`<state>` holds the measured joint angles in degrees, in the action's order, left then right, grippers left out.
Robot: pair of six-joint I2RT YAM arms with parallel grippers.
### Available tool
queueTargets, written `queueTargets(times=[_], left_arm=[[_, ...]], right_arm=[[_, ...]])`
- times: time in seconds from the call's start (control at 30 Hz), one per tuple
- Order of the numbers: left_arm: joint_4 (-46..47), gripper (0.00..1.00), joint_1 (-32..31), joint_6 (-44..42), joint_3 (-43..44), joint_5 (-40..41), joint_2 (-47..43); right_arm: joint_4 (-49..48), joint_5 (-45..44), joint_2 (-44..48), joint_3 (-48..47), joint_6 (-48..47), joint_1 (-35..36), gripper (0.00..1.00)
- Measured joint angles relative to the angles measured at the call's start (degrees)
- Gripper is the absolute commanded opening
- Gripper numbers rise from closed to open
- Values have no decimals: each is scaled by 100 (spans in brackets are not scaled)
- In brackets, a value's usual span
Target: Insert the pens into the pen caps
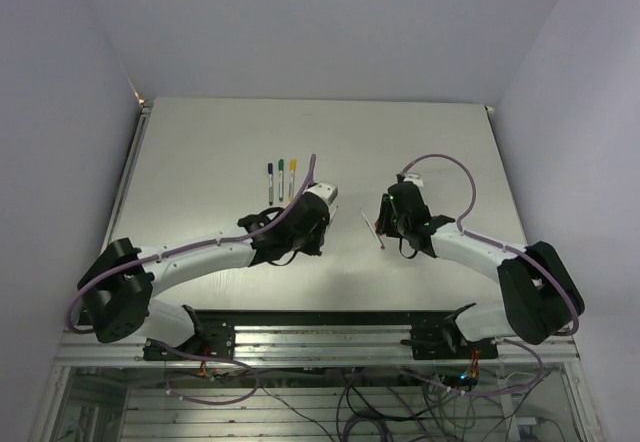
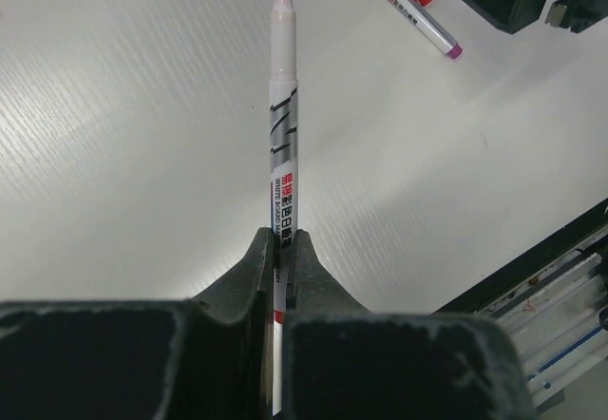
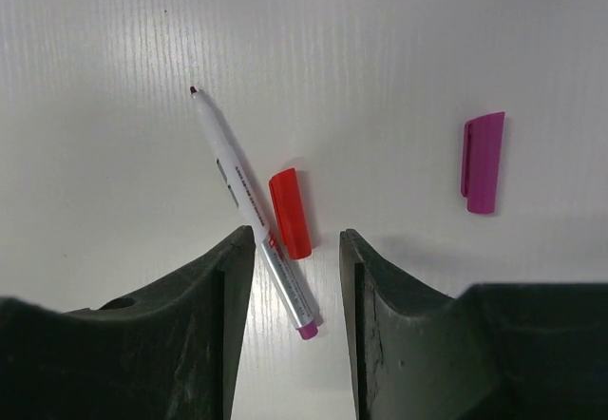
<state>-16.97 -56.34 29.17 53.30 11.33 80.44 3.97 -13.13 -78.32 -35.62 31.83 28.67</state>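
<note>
My left gripper point(image 2: 282, 245) is shut on a grey-white pen point(image 2: 283, 125). The pen points away from the wrist above the table, and its dark red tip is bare. My right gripper point(image 3: 296, 241) is open and empty, low over a second uncapped pen point(image 3: 249, 201) with a magenta end. A red cap point(image 3: 290, 213) lies against that pen, between the fingers. A magenta cap point(image 3: 483, 162) lies apart to the right. In the top view the left gripper point(image 1: 327, 212) and the right gripper point(image 1: 384, 224) face each other, with the lying pen point(image 1: 372, 229) between them.
Three capped pens lie side by side at the table's middle, with a blue point(image 1: 270, 177), a green point(image 1: 281, 174) and a yellow cap point(image 1: 293, 173). Walls close in the table on the left, back and right. The metal frame runs along the near edge point(image 2: 560, 277).
</note>
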Motion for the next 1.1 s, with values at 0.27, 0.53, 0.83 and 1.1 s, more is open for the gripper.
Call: queueTargets(times=[0.27,0.53,0.83,1.1], left_arm=[[271,7,0,26,-317,-24,-284],[535,7,0,74,-437,-70,-378],[651,7,0,87,-472,-149,-378],[658,7,0,116,-474,-155,-378]], right_arm=[[-107,22,-422,-186,-136,0,40],[-186,-17,-772,-341,-232,0,39],[-267,-33,-1047,-393,-256,0,37],[-299,-26,-1064,-396,-232,0,36]])
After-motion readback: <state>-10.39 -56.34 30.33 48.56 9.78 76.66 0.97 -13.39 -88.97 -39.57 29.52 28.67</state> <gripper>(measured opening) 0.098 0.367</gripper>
